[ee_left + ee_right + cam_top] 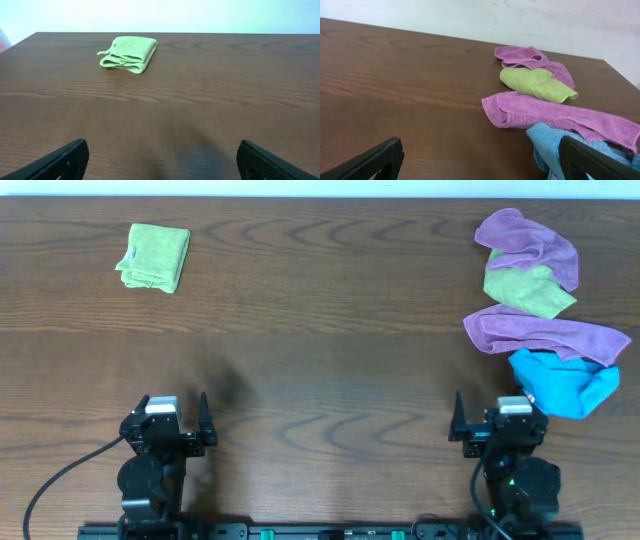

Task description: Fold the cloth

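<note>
Bright even light, faint soft shadows, wrist pics sl. blurry.

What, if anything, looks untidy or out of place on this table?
The lime-green cloth lies folded, far left. On the right, two purple cloths, an olive-green cloth and a blue cloth lie crumpled and overlapping.

Prob. robot lab, wood-grain table (330, 340), plain white wall (470, 20) bkgd.

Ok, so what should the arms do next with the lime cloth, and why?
Probably no reach at all; I'd call the fold done. The cloth already lies in neat layers at the far left of the table. The left claw and right claw are both open, empty and well back from it.
</note>
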Robot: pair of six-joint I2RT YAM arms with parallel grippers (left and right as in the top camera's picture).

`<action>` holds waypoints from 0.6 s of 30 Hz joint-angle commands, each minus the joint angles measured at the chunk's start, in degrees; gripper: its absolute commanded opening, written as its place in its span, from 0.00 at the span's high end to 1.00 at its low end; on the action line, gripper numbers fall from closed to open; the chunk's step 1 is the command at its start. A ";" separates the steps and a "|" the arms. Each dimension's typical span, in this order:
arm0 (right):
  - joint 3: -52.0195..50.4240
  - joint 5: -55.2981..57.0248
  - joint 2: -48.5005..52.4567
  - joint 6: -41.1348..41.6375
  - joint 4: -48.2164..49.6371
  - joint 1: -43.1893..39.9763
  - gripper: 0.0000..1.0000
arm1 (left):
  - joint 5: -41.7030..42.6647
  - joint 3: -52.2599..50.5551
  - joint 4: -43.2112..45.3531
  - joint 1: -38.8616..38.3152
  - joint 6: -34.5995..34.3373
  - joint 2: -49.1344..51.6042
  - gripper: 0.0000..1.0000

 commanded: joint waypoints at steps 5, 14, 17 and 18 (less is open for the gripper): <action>-1.62 -1.05 -1.25 -0.87 0.20 -1.11 0.01 | -1.03 -1.42 -0.42 0.22 0.35 -0.39 0.05; -2.16 -1.03 -1.25 -1.09 0.22 -2.10 0.01 | -1.05 -1.42 -0.42 0.22 0.35 -0.39 0.05; -2.16 -0.87 -1.22 -1.07 0.24 -2.36 0.01 | -1.03 -1.42 -0.42 0.22 0.35 -0.39 0.05; -2.16 -0.85 -1.22 -1.07 0.24 -2.36 0.01 | -1.03 -1.42 -0.42 0.22 0.35 -0.39 0.05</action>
